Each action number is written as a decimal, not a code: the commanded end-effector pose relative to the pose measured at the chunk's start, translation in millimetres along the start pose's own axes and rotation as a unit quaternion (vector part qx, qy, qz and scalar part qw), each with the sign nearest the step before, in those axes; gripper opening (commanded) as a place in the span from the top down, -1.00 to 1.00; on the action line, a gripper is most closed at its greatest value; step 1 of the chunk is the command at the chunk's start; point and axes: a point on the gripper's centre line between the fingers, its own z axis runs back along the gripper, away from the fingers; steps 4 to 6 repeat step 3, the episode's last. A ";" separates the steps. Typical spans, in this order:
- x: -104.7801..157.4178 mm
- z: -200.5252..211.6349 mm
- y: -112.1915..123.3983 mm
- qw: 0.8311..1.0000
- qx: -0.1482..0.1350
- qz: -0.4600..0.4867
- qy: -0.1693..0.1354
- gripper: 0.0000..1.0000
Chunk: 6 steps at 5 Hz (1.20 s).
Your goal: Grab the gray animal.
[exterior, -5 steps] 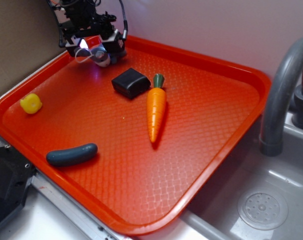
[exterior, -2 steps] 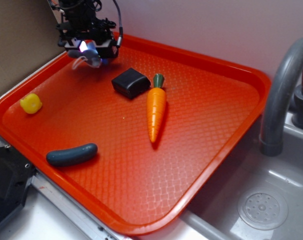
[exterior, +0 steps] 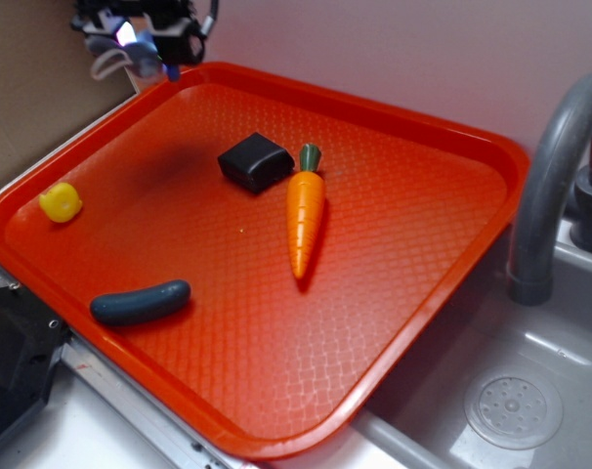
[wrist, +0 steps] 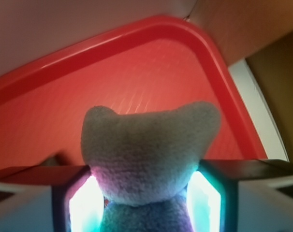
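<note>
The gray animal (wrist: 149, 154) is clamped between the two lit fingers (wrist: 83, 205) of the gripper (exterior: 140, 44), which is closed on its soft body and holds it in the air above the tray's far left corner; a thin white string loop (exterior: 105, 63) hangs from it on the exterior view.

Largest of all, the red tray (exterior: 423, 254) spreads out below and to the right of the gripper, with the gray sink (exterior: 501, 391) and its curved faucet (exterior: 550, 186) well beyond it at the far right. The orange carrot (exterior: 304, 217) lies on the tray, well apart from the gripper, toward the middle. The dark blue-gray sausage toy (exterior: 140, 302) rests near the tray's front edge, far below the gripper. The black block (exterior: 255, 161) sits just beside the carrot's green top, on the side nearer the gripper. The small yellow duck (exterior: 61, 202) stands at the tray's left side, below the gripper.
</note>
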 end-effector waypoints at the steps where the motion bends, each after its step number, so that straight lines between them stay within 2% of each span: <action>1: -46.4 86.0 -19.7 0.992 -0.094 -0.087 -0.022 1.00; 2: -68.1 108.4 -23.7 0.985 -0.130 -0.105 -0.048 1.00; 3: -63.8 92.5 -30.4 0.980 -0.133 -0.146 -0.019 1.00; 6: -63.8 92.5 -30.4 0.980 -0.133 -0.146 -0.019 1.00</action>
